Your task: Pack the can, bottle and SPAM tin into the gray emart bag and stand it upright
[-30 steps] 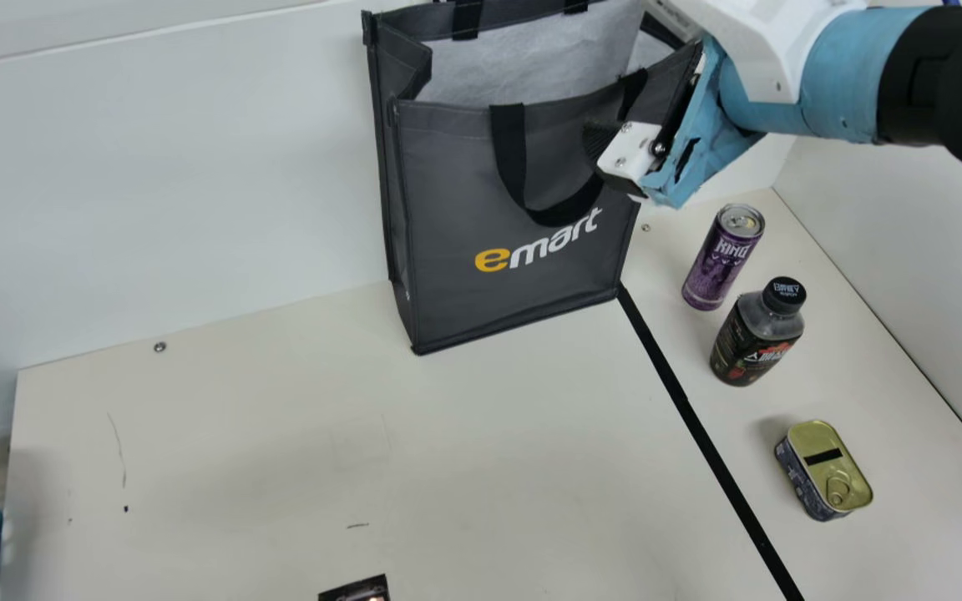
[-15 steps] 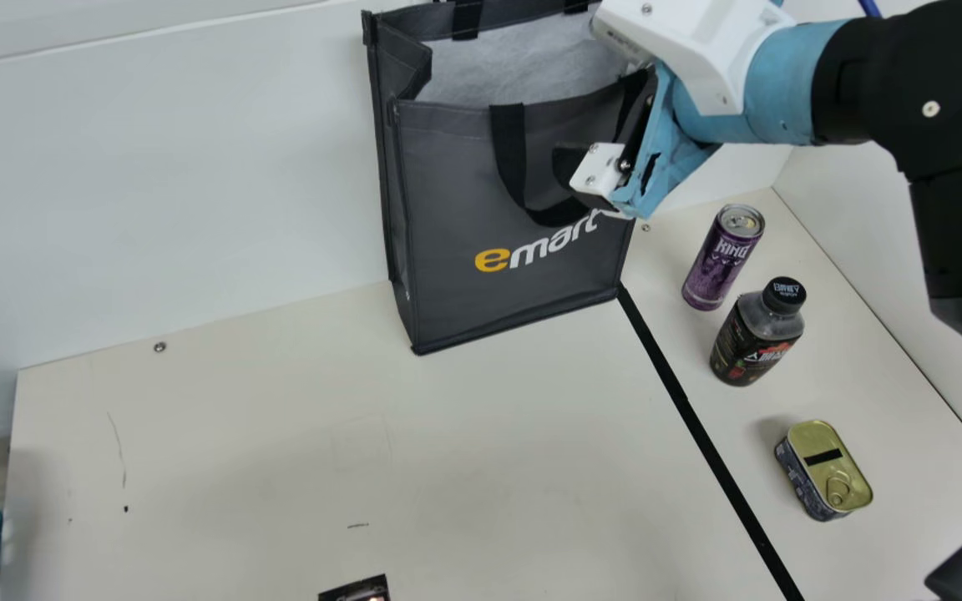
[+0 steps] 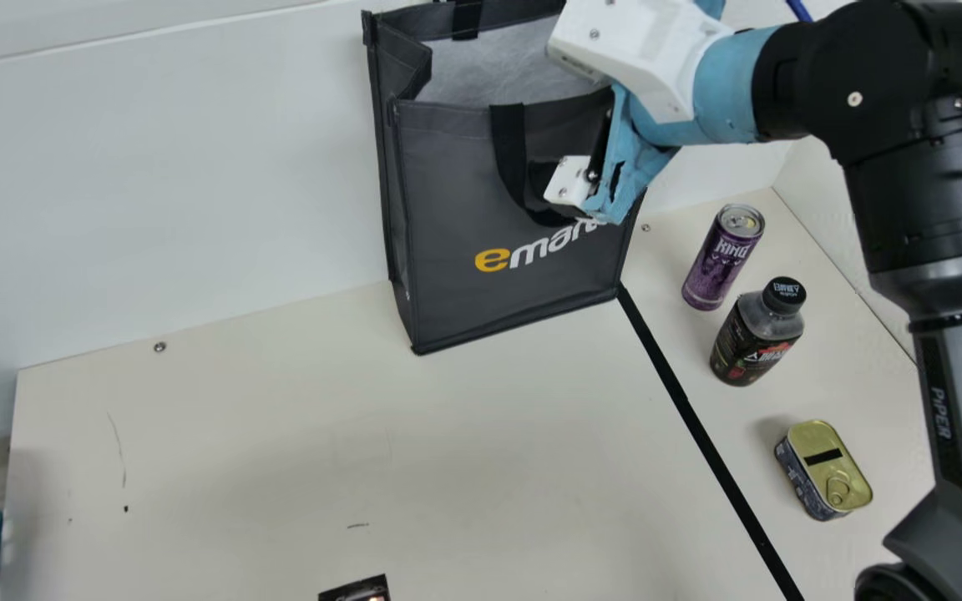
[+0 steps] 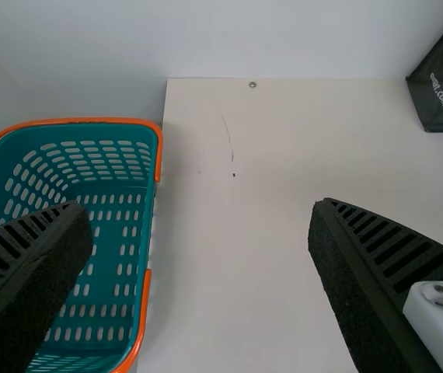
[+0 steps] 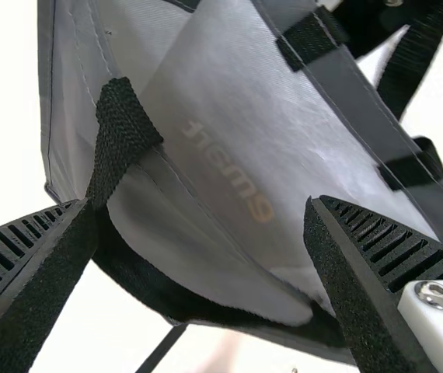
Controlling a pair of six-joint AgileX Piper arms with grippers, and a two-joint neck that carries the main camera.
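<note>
Main view: emart bag (image 3: 456,192) stands behind right pincer (image 3: 544,177).

The emart bag (image 3: 448,209) stands toward the back of the table (image 3: 239,434), by the wall. A strip of tape (image 3: 702,430) runs forward from its front right bottom corner, and over on the right of that I see a row: the can (image 3: 719,263) at the back, the bottle (image 3: 752,342) just before it, then the tin (image 3: 827,472) nearest me. The basket (image 4: 150,311) sits off the table's left edge.
</note>
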